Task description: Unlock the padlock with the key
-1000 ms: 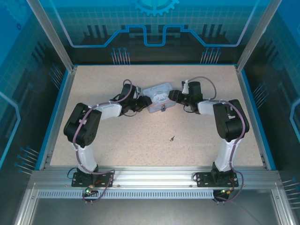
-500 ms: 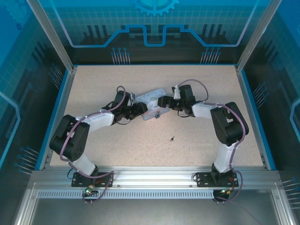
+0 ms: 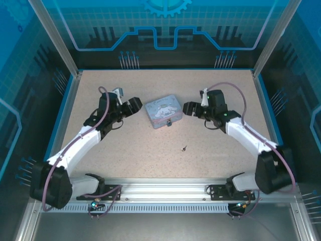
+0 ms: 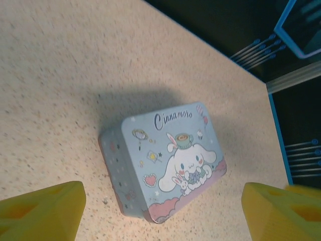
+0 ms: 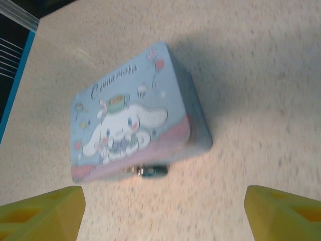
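Tin [image 4: 170, 160]: pale blue, lid reads "Cinnamoro", cartoon dog.
Padlock [image 5: 153, 171]: at tin's front edge, 6 o'clock side.
Key [image 3: 184, 148]: on table [image 3: 225, 150], 5 o'clock from tin.
Left gripper [image 3: 133, 104]: fingers apart, 9 o'clock of tin.
Right gripper [image 3: 187, 107]: fingers apart, 3 o'clock.

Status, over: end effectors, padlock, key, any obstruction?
Left end effector open, right end effector open, both empty, either side of pale blue cartoon tin. Small dark padlock at tin's front edge. Tiny silvery key lies loose, apart, unobstructed.

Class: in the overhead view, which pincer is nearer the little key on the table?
Right. The right pincer is straight beyond the key, toward the back; the left pincer is farther away, off to the key's back left.
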Available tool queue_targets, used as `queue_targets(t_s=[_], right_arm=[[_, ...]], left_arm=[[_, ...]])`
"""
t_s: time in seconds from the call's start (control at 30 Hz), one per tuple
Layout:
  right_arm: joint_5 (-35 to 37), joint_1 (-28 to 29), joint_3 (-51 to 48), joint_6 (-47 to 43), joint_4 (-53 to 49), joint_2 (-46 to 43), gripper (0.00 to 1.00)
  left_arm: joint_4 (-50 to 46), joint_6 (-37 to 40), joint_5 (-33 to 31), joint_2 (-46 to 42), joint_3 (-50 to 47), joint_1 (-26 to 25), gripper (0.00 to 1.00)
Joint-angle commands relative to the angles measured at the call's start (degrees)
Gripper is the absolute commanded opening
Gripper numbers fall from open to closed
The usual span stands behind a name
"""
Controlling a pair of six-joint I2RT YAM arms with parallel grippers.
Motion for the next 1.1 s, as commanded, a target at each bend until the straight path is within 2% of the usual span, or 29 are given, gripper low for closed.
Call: queue_targets(t_s=[0.0, 0.17, 0.43, 0.83, 1.07], right_arm=[[5.1, 4.9, -5.2, 8.2, -12.8, -4.2, 0.83], [8.3, 12.7, -9.9, 19.7, -17.1, -6.2, 0.76], [10.5, 21.1, -7.3, 27.5, -17.2, 4.1, 0.64], [14.8, 23.0, -0.9, 29.3, -19.6, 13.5, 0.43], [16.4, 23.0, -0.7, 29.3, -22.3, 14.8, 0.38]], left_arm=[[-2.0, 2.6, -4.0, -3.5, -1.7, 1.0, 0.83], [-0.6, 2.8, -3.6, -5.9, -3.0, 1.5, 0.84], [1.9, 3.1, -2.7, -7.2, -5.2, 2.0, 0.87], [0.4, 5.3, 0.0, -8.6, -5.6, 3.9, 0.89], [-0.2, 5.8, 0.0, -9.1, -5.0, 4.2, 0.90]])
